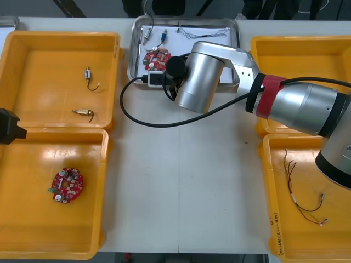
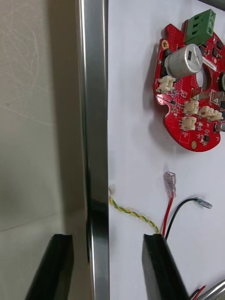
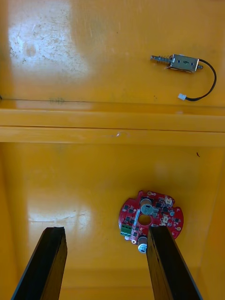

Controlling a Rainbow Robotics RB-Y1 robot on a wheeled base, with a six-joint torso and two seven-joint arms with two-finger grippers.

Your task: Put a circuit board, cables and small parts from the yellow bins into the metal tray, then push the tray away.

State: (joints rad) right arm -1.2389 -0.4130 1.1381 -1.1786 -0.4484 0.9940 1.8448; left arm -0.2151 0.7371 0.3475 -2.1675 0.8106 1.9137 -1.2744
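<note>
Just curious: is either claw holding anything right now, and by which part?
Nothing is held. The right gripper stands open astride the tray's rim, not closed on it; the left gripper hangs open over a yellow bin holding a circuit board.

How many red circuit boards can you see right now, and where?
2. One board lies in the tray, by the right arm; a second board sits in the left near bin. The arm may hide more.
</note>
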